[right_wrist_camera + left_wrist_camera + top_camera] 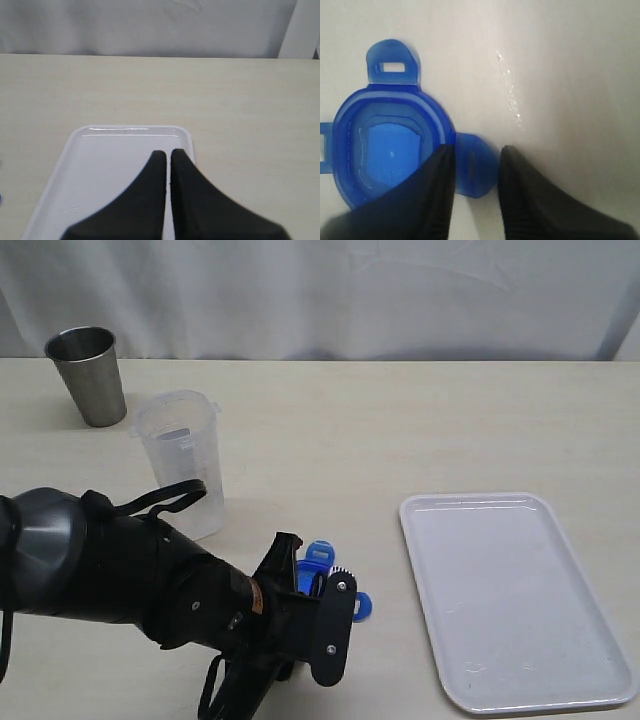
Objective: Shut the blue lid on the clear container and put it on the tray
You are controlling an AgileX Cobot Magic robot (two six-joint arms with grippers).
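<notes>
The blue lid [318, 556] lies flat on the table, inner face up, to the left of the tray [510, 600]. In the left wrist view the blue lid [390, 145] shows three snap tabs. My left gripper [476, 160] is open, low over the table, with one tab between its fingers; from the exterior view my left gripper [325, 588] covers much of the lid. The clear container [183, 462] stands upright and uncovered behind the left arm. My right gripper [168, 154] is shut and empty on the near side of the tray [110, 165]; the exterior view does not show it.
A grey steel cup [88, 375] stands at the far left near the white backdrop. The left arm's dark body [110, 575] fills the near left of the table. The tray holds nothing.
</notes>
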